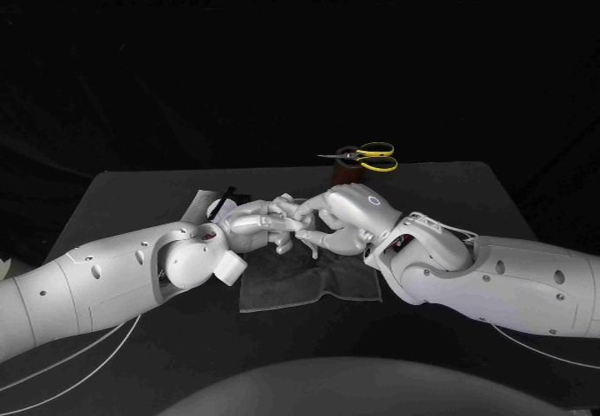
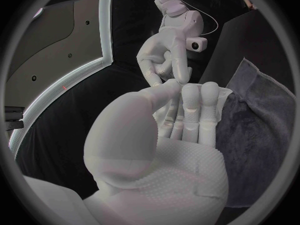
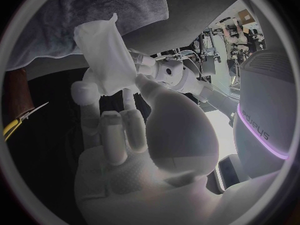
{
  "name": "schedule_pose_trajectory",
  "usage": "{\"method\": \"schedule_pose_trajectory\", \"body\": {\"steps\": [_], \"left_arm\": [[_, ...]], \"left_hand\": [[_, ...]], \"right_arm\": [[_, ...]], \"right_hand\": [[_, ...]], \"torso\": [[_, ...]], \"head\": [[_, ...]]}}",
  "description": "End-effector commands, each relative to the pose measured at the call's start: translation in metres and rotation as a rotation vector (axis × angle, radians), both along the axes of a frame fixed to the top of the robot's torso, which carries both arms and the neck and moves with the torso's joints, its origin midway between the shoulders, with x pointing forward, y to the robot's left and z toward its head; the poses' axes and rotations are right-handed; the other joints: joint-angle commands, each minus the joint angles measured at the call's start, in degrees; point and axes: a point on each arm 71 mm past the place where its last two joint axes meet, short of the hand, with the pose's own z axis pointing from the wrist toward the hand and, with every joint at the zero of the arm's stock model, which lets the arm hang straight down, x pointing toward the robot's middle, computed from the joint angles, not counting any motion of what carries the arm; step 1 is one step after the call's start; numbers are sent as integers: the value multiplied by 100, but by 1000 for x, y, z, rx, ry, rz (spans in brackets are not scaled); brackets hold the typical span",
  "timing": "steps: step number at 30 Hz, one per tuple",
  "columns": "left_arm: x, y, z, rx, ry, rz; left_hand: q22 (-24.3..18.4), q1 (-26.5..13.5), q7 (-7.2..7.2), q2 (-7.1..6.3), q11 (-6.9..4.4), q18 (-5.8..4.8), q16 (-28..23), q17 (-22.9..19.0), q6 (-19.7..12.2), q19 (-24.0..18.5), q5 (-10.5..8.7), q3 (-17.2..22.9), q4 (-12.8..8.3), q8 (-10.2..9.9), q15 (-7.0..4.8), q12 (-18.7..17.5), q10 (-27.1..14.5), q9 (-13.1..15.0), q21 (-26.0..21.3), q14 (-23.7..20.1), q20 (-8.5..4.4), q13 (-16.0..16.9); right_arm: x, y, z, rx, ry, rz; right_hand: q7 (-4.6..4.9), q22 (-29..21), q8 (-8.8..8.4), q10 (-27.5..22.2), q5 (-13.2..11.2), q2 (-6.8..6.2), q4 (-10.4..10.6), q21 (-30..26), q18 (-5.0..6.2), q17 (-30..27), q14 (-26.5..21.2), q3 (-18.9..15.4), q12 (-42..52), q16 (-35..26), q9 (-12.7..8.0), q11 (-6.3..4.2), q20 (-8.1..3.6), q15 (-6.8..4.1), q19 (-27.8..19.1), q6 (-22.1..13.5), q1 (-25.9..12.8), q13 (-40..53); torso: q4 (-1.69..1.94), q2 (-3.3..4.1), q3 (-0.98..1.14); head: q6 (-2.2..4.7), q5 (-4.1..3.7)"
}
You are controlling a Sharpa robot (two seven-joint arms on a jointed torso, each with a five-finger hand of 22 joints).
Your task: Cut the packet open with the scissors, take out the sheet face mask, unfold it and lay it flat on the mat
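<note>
**Q:** Black table (image 1: 125, 186), grey mat (image 1: 288, 290) at centre. Where's the sheet mask?

**A:** Sheet mask (image 3: 103, 50), folded, sits btwn both hands, well above the mat. Left hand (image 1: 257, 227) pinches one side and right hand (image 1: 337, 221) pinches the other, the hands almost touching.

**Q:** Which hand is nearer?

**A:** Neither; equal reach. Long axis appears to run from the pinch twd the mat, so unfolding prob. means drawing the hands apart sideways. Scissors (image 1: 365, 156) sit well apart, at far edge.
</note>
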Motion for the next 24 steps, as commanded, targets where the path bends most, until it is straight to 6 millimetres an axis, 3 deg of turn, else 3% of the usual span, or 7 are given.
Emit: {"method": "schedule_pose_trajectory", "body": {"steps": [1,11,24], "left_arm": [[0,-2,2,-15,-1,-5],[1,2,1,-8,-1,5],[3,4,0,-1,-1,12]], "left_hand": [[-6,-11,2,38,-11,47,40,-4,16,34,-32,-22,-4,18,18,-35,45,-8,-19,-34,21,4],[-6,-11,2,38,-11,47,40,-4,16,34,-32,-22,-4,18,18,-35,45,-8,-19,-34,21,4],[-19,-7,3,33,-11,49,46,-12,20,39,-31,-33,1,19,19,-39,54,-11,-36,-36,23,4]], "right_arm": [[-2,2,1,-2,-19,18],[-4,-1,3,23,-30,30],[-6,-5,5,49,-18,41]], "right_hand": [[-39,376,43,434,25,44,0,44,82,1430,572,50,26,26,7,-58,-34,-64,25,94,86,1213],[-80,383,57,435,24,165,68,46,78,1428,572,81,20,25,-18,-97,-71,-102,34,167,100,1209],[-23,357,-48,402,25,300,138,-106,88,1349,538,117,-75,-11,-93,-59,-78,-92,-14,16,151,1156]], "torso": [[-1,-2,0],[-4,0,5],[-3,-1,7]], "head": [[0,2],[0,20],[0,25]]}}
